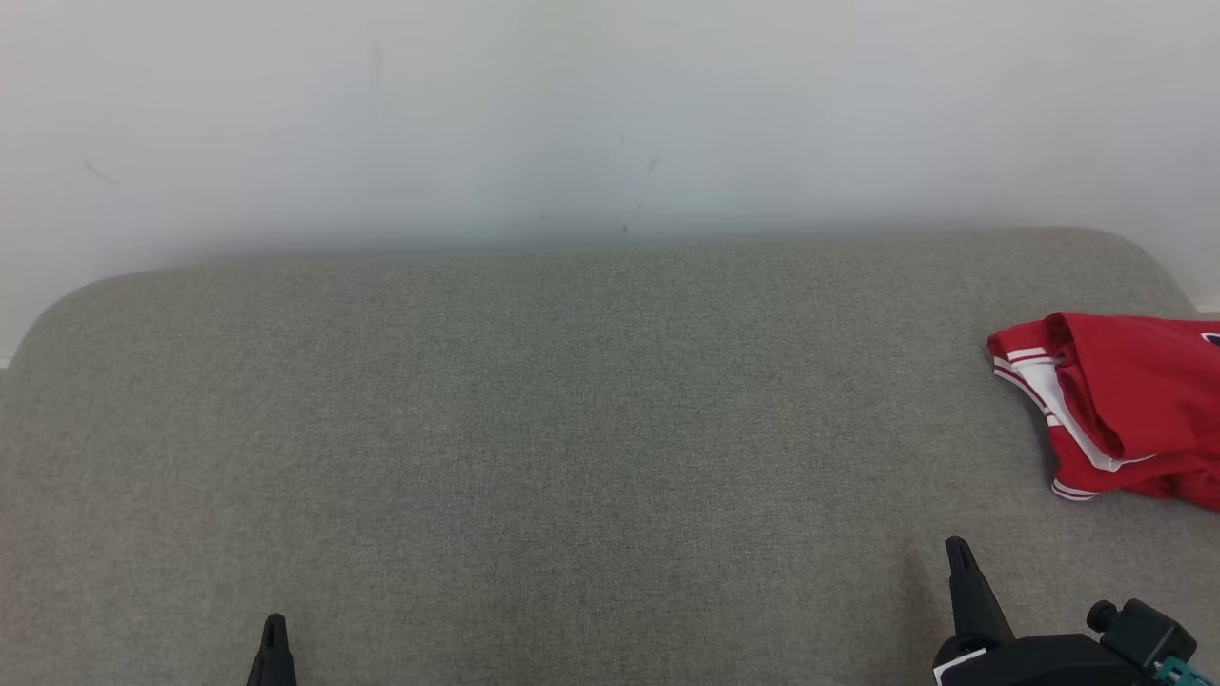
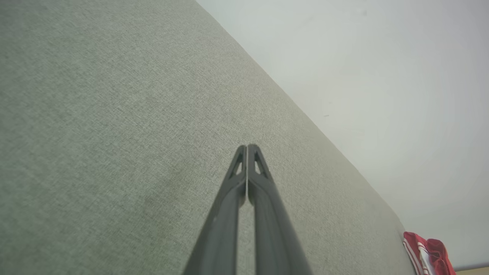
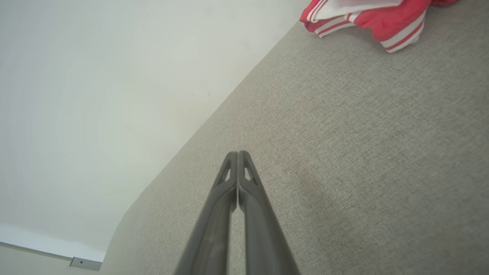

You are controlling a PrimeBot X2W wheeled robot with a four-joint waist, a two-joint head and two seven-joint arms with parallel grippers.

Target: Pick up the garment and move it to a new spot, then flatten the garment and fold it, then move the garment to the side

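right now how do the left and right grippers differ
The right gripper sits close to the red garment; the left gripper is far across the grey cushion from it. In the head view the right gripper reaches higher than the left gripper. Both are shut and empty.

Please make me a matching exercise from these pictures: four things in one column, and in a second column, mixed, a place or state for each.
1. garment
2. left tool
3. right tool
4. wall

a. pale, behind the grey cushion
b. shut, lower left of the head view
c. red and white, folded at the cushion's right end
d. shut, lower right, nearer the garment

Pairs: 1-c, 2-b, 3-d, 4-a
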